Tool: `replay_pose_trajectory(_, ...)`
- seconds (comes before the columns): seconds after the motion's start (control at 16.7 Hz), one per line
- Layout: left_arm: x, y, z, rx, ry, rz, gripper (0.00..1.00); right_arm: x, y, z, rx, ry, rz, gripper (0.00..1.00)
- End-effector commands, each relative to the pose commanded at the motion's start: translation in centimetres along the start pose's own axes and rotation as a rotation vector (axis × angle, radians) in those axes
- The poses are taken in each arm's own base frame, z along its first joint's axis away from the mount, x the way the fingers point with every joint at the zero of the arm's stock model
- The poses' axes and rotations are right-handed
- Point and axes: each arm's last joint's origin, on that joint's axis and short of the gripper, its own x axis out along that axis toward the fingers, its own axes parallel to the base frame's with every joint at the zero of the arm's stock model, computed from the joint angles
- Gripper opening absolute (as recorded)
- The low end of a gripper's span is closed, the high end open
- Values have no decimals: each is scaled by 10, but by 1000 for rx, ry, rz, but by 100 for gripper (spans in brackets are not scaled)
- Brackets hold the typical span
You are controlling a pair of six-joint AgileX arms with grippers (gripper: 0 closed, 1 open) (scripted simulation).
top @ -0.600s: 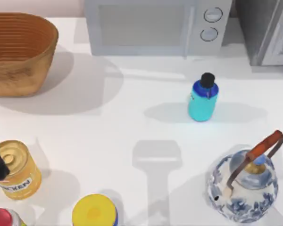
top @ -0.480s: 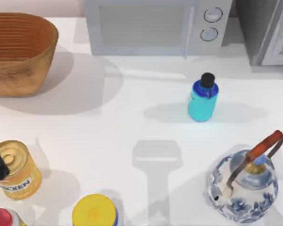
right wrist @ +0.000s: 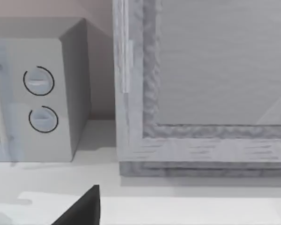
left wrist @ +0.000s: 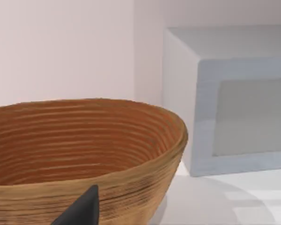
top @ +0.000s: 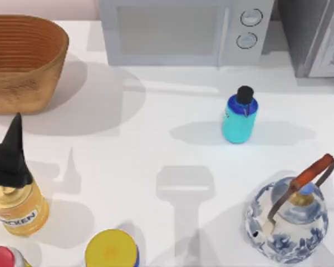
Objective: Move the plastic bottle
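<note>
The plastic bottle (top: 239,119) stands upright on the white table, right of centre, in front of the microwave; it has a turquoise body, a blue shoulder and a black cap. Nothing touches it. My left gripper (top: 10,149) is a black pointed shape at the table's left side, hanging over the golden can (top: 18,210) and far from the bottle. A dark part of my left gripper (left wrist: 82,212) appears before the basket in the left wrist view. A dark part of my right gripper (right wrist: 85,207) shows in the right wrist view, facing the grey cabinet.
A woven basket (top: 23,62) sits at the back left and a microwave (top: 178,30) along the back edge. A grey cabinet (top: 317,34) is at the back right. A blue-and-white teapot (top: 286,216) stands at the front right, and a yellow-lidded can (top: 111,250) and a red-topped can (top: 2,259) at the front left.
My left gripper has come in from the left edge and moved toward the back, now over the golden can. The bottle has not moved.
</note>
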Motion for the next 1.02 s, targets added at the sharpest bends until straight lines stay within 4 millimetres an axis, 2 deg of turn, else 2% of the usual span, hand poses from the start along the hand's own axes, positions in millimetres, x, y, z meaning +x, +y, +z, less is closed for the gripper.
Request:
replay_pose_trajectory(0.24, 48, -26, 23, 12, 81, -159, 100, 0, 0, 0, 0, 0, 0, 100)
replay_pose_trajectory(0.42, 95, -61, 21, 32, 157, -283, 100, 0, 0, 0, 0, 0, 0, 100)
replay_pose_trajectory(0.54, 125, -90, 8, 50, 208, -363, 100, 0, 0, 0, 0, 0, 0, 100)
replay_pose_trajectory(0.72, 160, -137, -24, 82, 276, -469, 100, 0, 0, 0, 0, 0, 0, 100)
replay_pose_trajectory(0.9, 178, -177, -60, 111, 325, -552, 100, 0, 0, 0, 0, 0, 0, 100)
replay_pose_trajectory(1.02, 183, -195, -77, 125, 342, -590, 100, 0, 0, 0, 0, 0, 0, 100)
